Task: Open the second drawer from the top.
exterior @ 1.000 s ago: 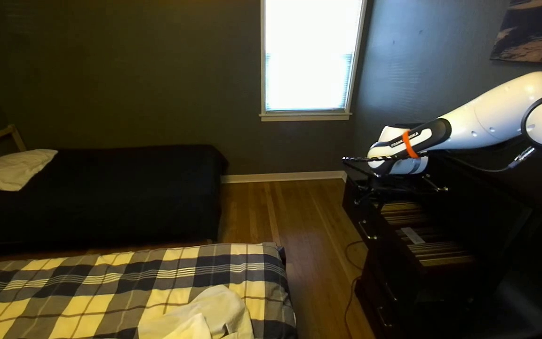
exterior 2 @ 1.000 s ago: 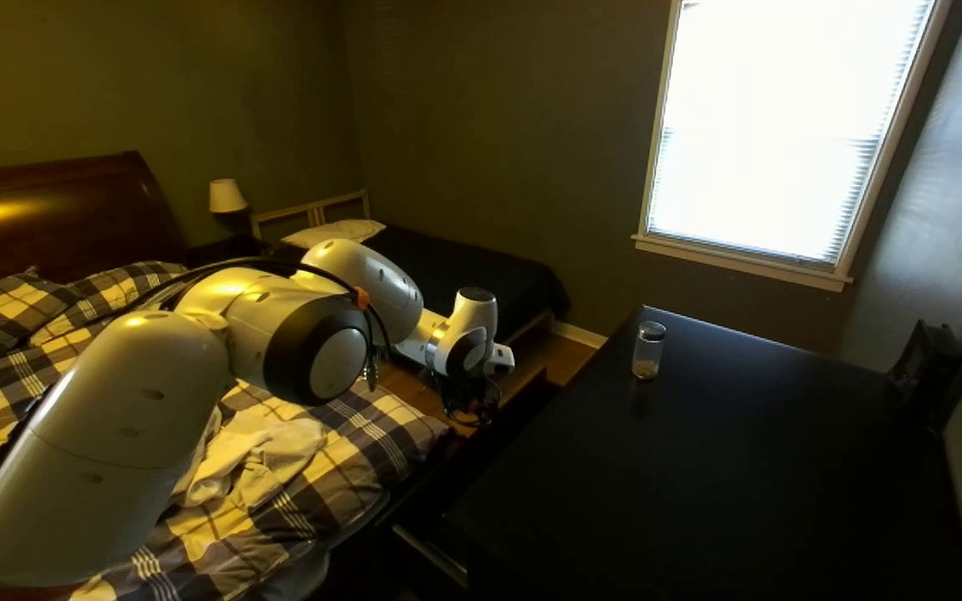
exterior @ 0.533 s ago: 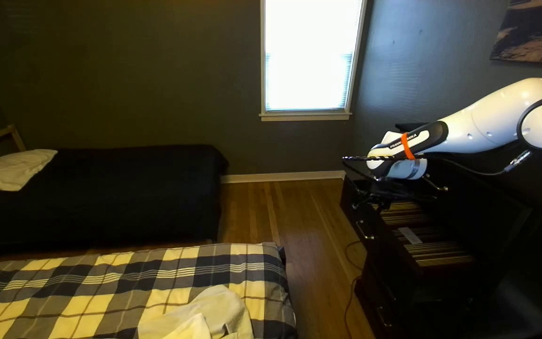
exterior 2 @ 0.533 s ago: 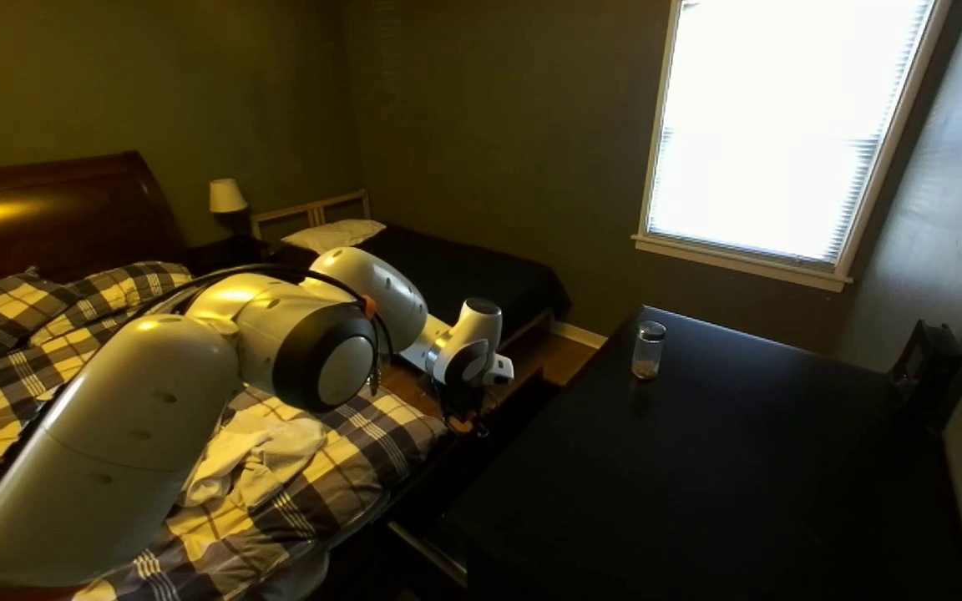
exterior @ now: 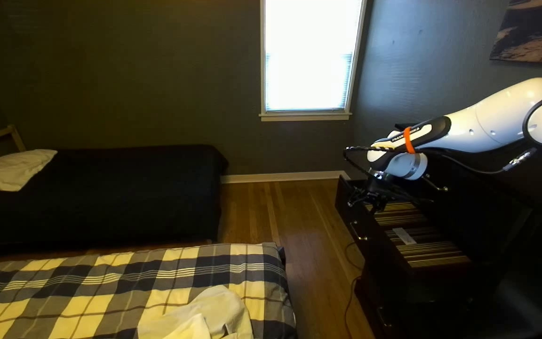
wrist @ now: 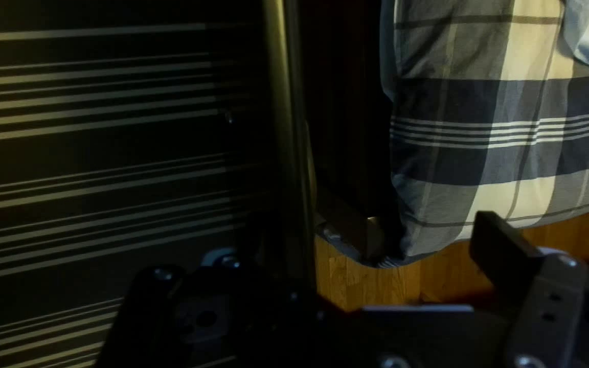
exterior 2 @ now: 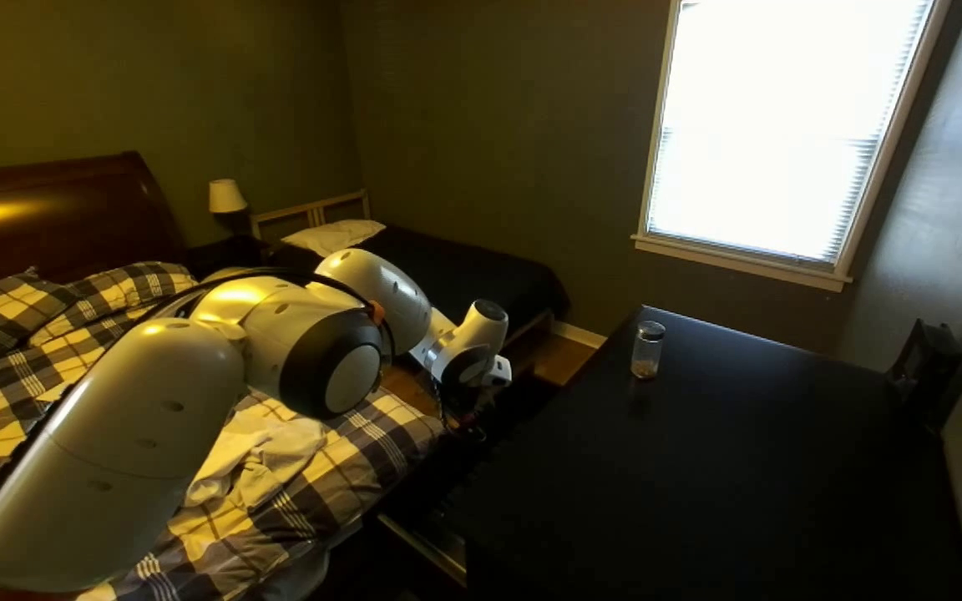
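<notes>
The second drawer from the top, near-black with a small metal pull on its front, stands pulled out in an exterior view. Its striped lining shows, also in the wrist view. My gripper is over the far part of this drawer, at its front. In the wrist view my gripper is open. The drawer front's top edge runs between its fingers, close to the left one. One finger is outside the front, the other on the drawer's inner side. I cannot tell whether it touches the wood.
The dresser top bears a glass jar and a black object. A top-row pull is above the open drawer. A plaid bed and a dark bed stand opposite. A cable lies on the floor.
The drawer has slid further out, away from the dresser and towards the plaid bed. My gripper has dropped slightly and moved outwards with it.
</notes>
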{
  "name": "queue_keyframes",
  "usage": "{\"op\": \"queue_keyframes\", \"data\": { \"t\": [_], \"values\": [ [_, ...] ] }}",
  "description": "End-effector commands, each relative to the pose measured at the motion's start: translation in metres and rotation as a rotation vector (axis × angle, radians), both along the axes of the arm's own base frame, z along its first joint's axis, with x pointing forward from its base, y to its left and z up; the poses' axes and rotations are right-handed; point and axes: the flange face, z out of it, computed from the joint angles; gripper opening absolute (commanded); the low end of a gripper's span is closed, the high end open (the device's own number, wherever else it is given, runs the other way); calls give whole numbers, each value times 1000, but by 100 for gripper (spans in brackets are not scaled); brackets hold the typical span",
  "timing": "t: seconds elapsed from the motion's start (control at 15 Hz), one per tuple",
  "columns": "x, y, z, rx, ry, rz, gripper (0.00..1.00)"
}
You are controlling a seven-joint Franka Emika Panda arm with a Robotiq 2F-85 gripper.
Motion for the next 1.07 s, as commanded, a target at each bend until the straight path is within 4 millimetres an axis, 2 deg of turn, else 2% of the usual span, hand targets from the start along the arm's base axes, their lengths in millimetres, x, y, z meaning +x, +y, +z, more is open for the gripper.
{"op": "queue_keyframes", "data": {
  "t": [0.0, 0.2, 0.47, 0.67, 0.87, 1.0],
  "values": [
    [-6, 19, -2, 67, 22, 29, 100],
    [-1, 9, 8, -88, -23, 56, 100],
    [9, 3, 54, -313, -79, 118, 100],
    [10, 4, 94, -407, -62, 149, 100],
    [8, 6, 150, -390, -45, 162, 100],
    [8, -1, 190, -373, -42, 139, 100]
  ]
}}
